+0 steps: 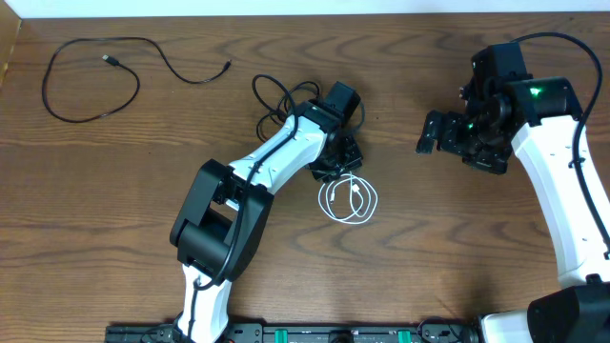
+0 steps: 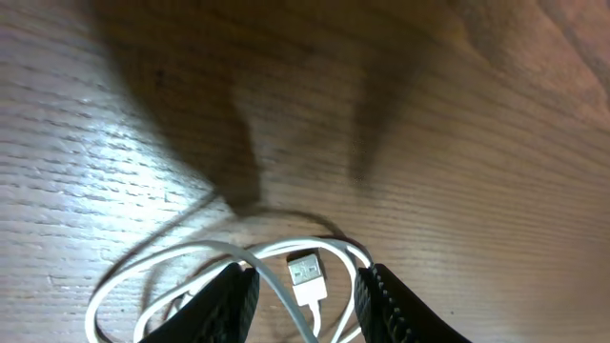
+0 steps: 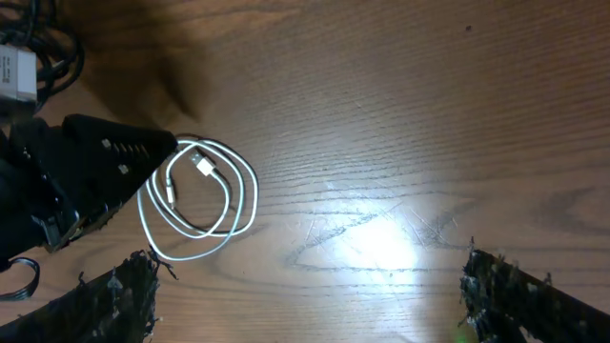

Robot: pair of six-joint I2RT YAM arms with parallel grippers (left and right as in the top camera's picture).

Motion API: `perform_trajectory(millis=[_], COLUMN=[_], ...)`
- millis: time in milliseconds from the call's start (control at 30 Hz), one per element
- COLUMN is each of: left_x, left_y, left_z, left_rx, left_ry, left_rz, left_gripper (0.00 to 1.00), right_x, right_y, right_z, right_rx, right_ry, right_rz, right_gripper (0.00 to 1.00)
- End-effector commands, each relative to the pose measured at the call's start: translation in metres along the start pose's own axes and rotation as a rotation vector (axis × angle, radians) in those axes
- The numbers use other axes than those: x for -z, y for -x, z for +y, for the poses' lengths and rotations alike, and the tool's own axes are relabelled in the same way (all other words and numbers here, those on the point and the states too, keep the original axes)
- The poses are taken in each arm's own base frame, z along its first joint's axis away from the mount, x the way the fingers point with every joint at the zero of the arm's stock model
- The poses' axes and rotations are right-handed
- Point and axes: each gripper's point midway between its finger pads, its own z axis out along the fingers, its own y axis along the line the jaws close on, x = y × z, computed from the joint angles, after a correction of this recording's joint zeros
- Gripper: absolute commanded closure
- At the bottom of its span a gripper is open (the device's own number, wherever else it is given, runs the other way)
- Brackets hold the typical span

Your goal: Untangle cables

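Straddling white cable (image 2: 307,274) with half-open left gripper (image 2: 303,295), right gripper (image 3: 305,286) gaping at three o'clock; next pinching, dragging toward six.

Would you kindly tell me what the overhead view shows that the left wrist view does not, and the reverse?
Only the overhead shows the spread-out black cable at far left, the tangled black cable beside the left arm, and the right end effector. Only the left wrist shows the white plug close up, lying between the fingers of the left end effector. Both show the coiled white cable on the wooden table.
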Motion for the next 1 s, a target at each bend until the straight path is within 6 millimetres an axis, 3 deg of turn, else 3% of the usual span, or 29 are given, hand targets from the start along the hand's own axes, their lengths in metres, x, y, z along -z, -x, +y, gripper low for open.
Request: perform_trajectory(millis=[0,167,233,267,400,500,567,667,833,967], left_x=[0.002,0.002,0.002,0.002,0.011,0.033,0.056,0.108,0.213,0.289], left_y=[0.006,0.007,0.007,0.007,0.004,0.002,0.002,-0.001,-0.019,-0.041], left_z=[0.0,0.0,0.0,0.0,-0.008,-0.023,-0.035,-0.056,-0.085,-0.091], left_rx=[-0.004,-0.004,-0.004,-0.004,-0.057,-0.151,-0.222,-0.362,-0.548,-0.642], left_ry=[0.008,0.009,0.01,0.009,-0.025,-0.082,-0.129,-0.225,-0.414,-0.543], left_rz=[-0.025,-0.026,-0.029,-0.029,-0.021,-0.042,-0.086,-0.186,-0.404,-0.564], left_gripper=[0.66,0.74,0.81,0.92,0.92,0.93,0.93,0.92,0.93,0.93], right_x=[-0.001,-0.001,-0.001,-0.001,-0.001,-0.001,-0.001,-0.001,-0.001,-0.001], right_y=[-0.002,-0.002,-0.003,-0.003,-0.003,-0.003,-0.003,-0.002,-0.001,-0.001], right_z=[0.002,0.001,0.002,0.002,0.002,0.002,0.002,0.002,0.003,0.003], right_rx=[0.021,0.021,0.022,0.022,0.023,0.022,0.022,0.023,0.024,0.024], right_ry=[-0.001,-0.002,-0.002,-0.001,-0.003,-0.002,-0.002,-0.001,0.002,0.002], right_rz=[0.006,0.006,0.007,0.007,0.01,0.009,0.008,0.005,0.0,0.0], right_gripper=[0.01,0.01,0.01,0.01,0.01,0.01,0.01,0.01,0.01,0.01])
